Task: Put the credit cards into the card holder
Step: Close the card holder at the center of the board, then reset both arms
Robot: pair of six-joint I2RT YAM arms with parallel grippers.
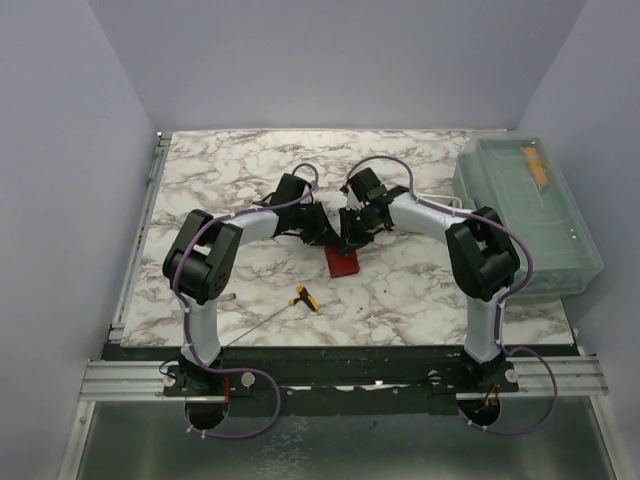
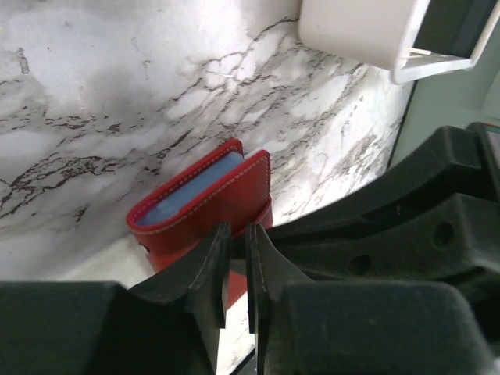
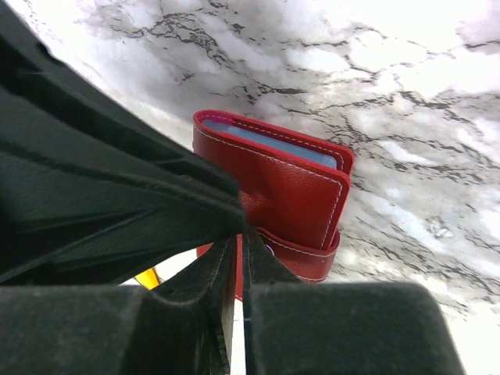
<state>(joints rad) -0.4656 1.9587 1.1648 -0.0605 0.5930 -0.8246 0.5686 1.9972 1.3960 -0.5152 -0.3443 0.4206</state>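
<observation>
The card holder (image 1: 342, 263) is a small red wallet with a blue-grey inside, standing half folded on the marble table between my two grippers. It also shows in the left wrist view (image 2: 205, 205) and the right wrist view (image 3: 281, 183). My left gripper (image 1: 322, 238) (image 2: 237, 234) sits at its near lower edge, jaws almost together with nothing seen between them. My right gripper (image 1: 350, 238) (image 3: 239, 246) is shut on a thin red flap of the wallet. No credit card shows apart from the wallet. I cannot tell whether the pale blue inside is a card or the lining.
A yellow-handled thin metal tool (image 1: 305, 298) lies in front of the wallet. A large clear lidded bin (image 1: 525, 215) with an orange item inside stands at the right. A white tray's corner (image 2: 351, 35) is behind the wallet. The table's near edge is farther in front, past the tool.
</observation>
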